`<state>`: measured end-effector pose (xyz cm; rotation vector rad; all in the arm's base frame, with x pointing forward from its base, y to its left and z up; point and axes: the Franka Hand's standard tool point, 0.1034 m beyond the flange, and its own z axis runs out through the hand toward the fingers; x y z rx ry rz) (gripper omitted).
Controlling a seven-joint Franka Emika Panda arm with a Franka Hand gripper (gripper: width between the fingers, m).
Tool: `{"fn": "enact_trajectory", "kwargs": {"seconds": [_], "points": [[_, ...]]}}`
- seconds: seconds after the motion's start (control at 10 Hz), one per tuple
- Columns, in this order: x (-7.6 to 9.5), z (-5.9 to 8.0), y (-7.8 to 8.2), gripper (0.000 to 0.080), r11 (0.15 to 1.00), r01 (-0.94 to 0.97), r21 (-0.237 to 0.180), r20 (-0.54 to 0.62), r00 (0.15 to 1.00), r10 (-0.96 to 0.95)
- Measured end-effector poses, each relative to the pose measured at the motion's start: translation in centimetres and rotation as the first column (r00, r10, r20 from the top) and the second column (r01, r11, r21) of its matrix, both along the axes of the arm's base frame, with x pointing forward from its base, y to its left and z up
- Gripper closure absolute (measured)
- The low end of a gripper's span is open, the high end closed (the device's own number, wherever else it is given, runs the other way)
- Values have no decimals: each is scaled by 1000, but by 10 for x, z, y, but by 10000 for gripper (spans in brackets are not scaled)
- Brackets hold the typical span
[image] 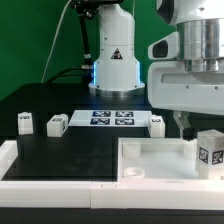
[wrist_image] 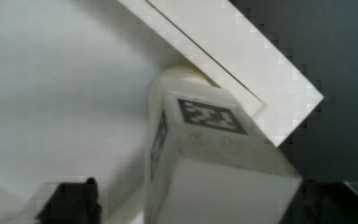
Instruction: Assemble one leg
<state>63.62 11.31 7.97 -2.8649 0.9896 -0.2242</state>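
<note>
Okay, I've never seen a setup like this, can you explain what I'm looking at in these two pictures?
This is a robot arm putting furniture together. The exterior view is from a camera off the arm, looking across a black table. On it lie a large white tray-like tabletop, three small white legs and a flat marker board, which is only for tracking. The big white shape at the exterior view's right is the arm's wrist, above another leg. The wrist view looks down past the end effector; its dark fingertips flank that leg. They are not gripping it.
</note>
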Motion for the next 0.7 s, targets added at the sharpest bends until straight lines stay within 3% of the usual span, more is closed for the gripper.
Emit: {"fn": "enact_trajectory", "kwargs": {"seconds": [0.1,0.3,0.7], "points": [[-1,-1,1,162,986,-162,-28,4,987,162],[-2,-2,5,153,898,-433,-77,-2,901,435],[-2,-2,7,151,691,-708,-144,-30,702,712]]}}
